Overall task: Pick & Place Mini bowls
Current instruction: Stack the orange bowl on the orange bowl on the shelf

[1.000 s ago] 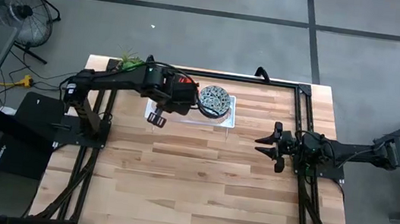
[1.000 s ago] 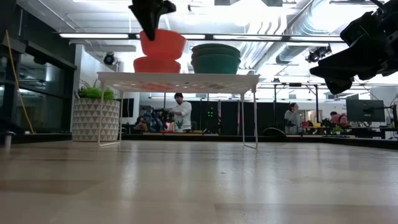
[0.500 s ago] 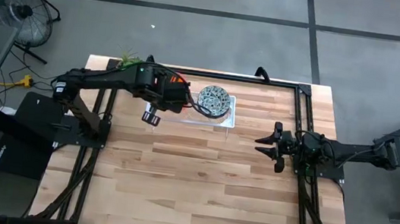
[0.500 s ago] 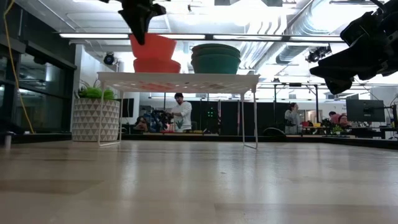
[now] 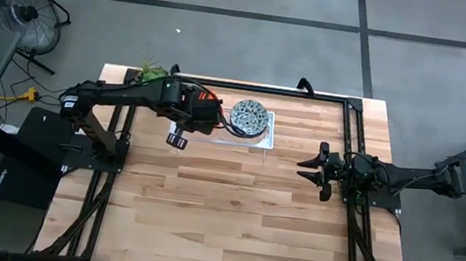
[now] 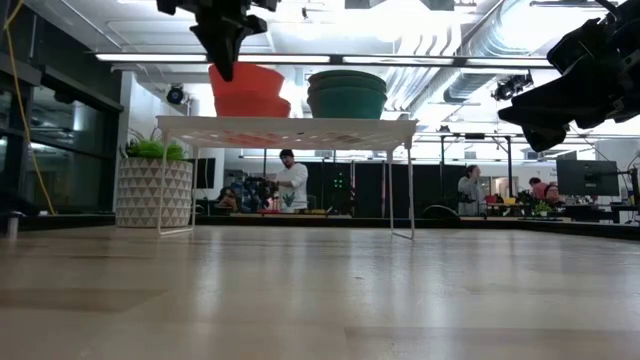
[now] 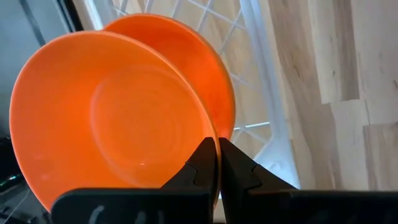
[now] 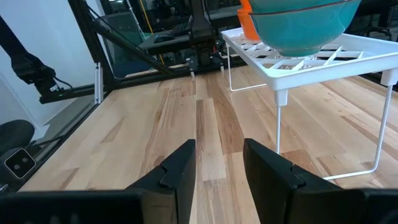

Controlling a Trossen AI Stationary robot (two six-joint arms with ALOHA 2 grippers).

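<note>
My left gripper [image 6: 228, 62] hangs over the left end of the white wire rack [image 6: 290, 126], shut on an orange mini bowl [image 6: 248, 80]. More orange bowls [image 6: 252, 104] sit on the rack right below it; one [image 7: 208, 62] shows behind the held bowl in the left wrist view. The patterned mini bowls [image 5: 249, 116] stand nested in a stack on the rack's right half and look teal from the side [image 6: 347, 95]. My right gripper [image 5: 311, 169] waits open above the table's right side, clear of everything. My left gripper pinches the orange bowl's rim [image 7: 216, 142] between its two fingers, one inside the bowl and one outside. The fingers come from above, pointing down, on the bowl's left side. The bowl is tilted; whether it touches the orange bowl below, I cannot tell.
A green plant in a white patterned pot [image 6: 150, 185] stands at the table's far left corner, beside the rack. The rack stands on thin legs [image 8: 279, 124] near the far edge. Bare wooden tabletop [image 5: 232, 211] spreads over the middle and near side. People show in the room behind.
My left gripper has moved a little toward the table's left edge, staying shut on the orange bowl. The bowl has shifted left with it, from upright above the orange stack to tilted and lower, close over the stack.
</note>
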